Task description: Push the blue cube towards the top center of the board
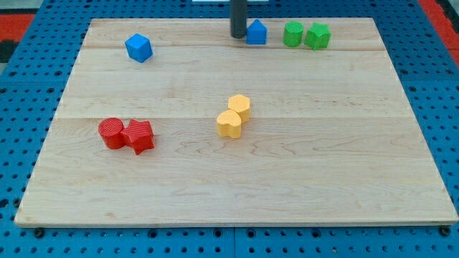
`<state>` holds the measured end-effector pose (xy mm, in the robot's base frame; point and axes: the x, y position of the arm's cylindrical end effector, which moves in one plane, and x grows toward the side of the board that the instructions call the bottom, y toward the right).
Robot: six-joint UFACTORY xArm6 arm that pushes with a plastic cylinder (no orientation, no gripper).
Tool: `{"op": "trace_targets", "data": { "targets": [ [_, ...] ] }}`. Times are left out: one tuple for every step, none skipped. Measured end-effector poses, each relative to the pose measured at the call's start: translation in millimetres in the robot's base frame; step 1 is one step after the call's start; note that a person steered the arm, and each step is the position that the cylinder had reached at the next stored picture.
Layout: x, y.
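Across the board [237, 186], two blocks per colour; my tip [237, 36] beside a blue one [256, 32].

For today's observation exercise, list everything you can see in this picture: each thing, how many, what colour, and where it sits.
blue cube: one, blue, upper left of the board
blue house-shaped block: one, blue, top centre, just right of the rod
green blocks: two, green, side by side at the top, right of centre
yellow blocks: two, yellow, touching, mid-board
red blocks: two, red, touching, left side
board: one, pale wood
pegboard: one, blue, surrounding the board
my tip: one, dark rod's end, top centre, against the blue house-shaped block's left side
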<state>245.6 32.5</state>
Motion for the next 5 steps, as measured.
{"op": "trace_targets", "data": {
  "targets": [
    [49.6, -44.2],
    [79.8, -103.6],
    [80.2, -192.9],
    [77.6, -265.9],
    [59.4, -228.0]
  ]
}}
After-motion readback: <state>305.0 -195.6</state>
